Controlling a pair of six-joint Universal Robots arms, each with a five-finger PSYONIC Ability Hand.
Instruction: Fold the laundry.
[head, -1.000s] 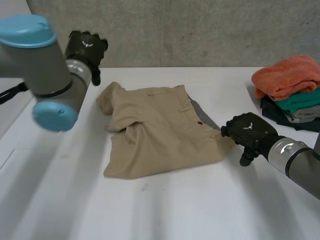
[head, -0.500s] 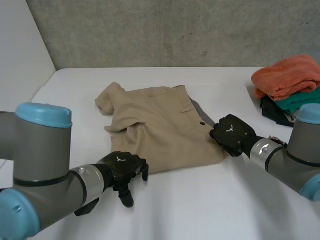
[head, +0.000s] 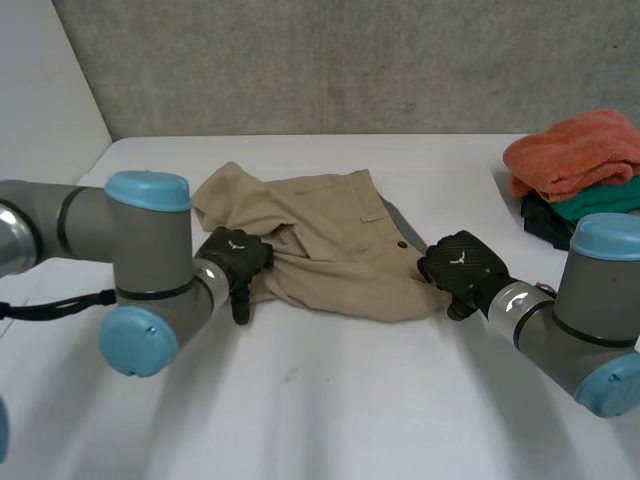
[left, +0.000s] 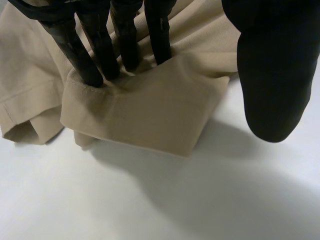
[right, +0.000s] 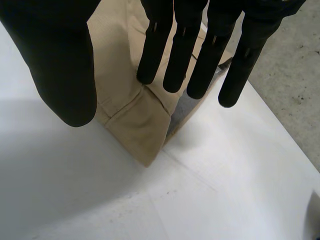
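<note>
- The left hand (head: 232, 255) has swung in from the near desk (head: 330, 410) to the left edge of the tan shorts (head: 335, 245).
- The shorts' near-left corner has been drawn inward, so the cloth now covers less of the desk.
- Its fingers (left: 127, 45) are straight, their tips pressed into the turned-over hem, with the thumb held clear.
- The right hand (head: 458, 265) stays at the shorts' right corner, its fingers (right: 182, 55) straight and spread on the cloth.
- A fold seems to be starting.
- Count: one pair of shorts mid-desk, one folded stack (head: 575, 150) far right, two hands.
</note>
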